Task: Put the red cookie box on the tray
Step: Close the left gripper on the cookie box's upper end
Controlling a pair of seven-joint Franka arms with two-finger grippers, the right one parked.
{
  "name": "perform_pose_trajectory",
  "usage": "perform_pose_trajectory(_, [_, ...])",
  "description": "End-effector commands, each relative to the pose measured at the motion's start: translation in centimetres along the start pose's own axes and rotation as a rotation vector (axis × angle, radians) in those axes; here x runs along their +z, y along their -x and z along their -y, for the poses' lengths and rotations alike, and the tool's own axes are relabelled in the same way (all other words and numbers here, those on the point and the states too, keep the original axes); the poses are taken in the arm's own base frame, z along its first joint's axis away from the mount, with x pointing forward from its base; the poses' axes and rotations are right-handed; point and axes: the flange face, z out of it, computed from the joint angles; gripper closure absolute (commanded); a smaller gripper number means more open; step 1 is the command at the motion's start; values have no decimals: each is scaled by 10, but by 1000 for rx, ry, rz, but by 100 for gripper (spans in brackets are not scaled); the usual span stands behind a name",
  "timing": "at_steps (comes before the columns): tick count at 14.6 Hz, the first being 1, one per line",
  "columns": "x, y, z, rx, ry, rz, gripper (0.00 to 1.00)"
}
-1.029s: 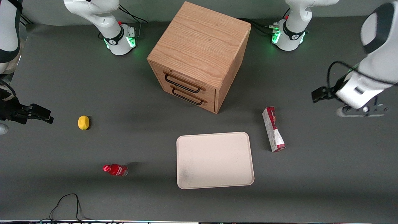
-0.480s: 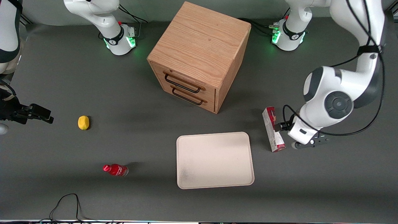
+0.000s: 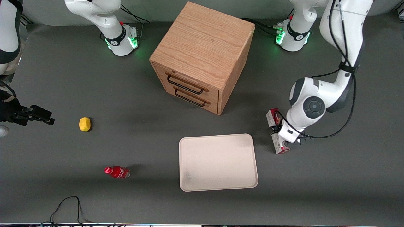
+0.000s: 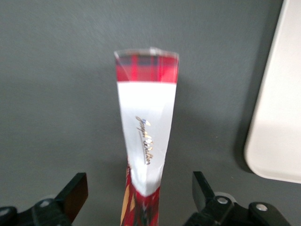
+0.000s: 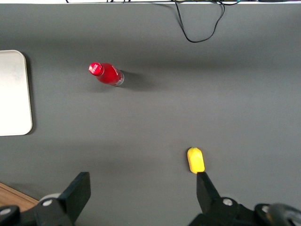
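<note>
On the dark grey matte tabletop [image 3: 331, 183]: left gripper [image 4: 140, 197] low over the long red-and-white cookie box [image 3: 274, 117], fingers spread wide, one on each side, neither touching it.

Largest to smallest: oak two-drawer cabinet [image 3: 202, 53] farther from the front camera than the flat cream tray with rounded corners [image 3: 217, 162]; cookie box lying on the tabletop just beside the tray, toward the working arm's end; small red bottle [image 3: 117, 172] and yellow lemon-shaped object [image 3: 84, 124] toward the parked arm's end.
</note>
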Motion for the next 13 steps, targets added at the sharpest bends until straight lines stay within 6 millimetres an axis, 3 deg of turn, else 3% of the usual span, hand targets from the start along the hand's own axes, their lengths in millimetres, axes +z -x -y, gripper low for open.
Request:
perform_pose_trajectory(1, [17,10,-1,15,-29,-22,26])
perform_pose_trajectory(3, [17,10,-1,9,-36,-12,82])
perform_pose_trajectory(4, [16,8,0,5,-38,-10,100])
perform_pose_trajectory(7, [6,2,-2,1,-49,0,100])
perform_pose_trajectory(9, [-12,-9,-6,-4,-66,22,100])
perform_pose_trajectory(13, [-86,-44,-18,28,-96,45,100])
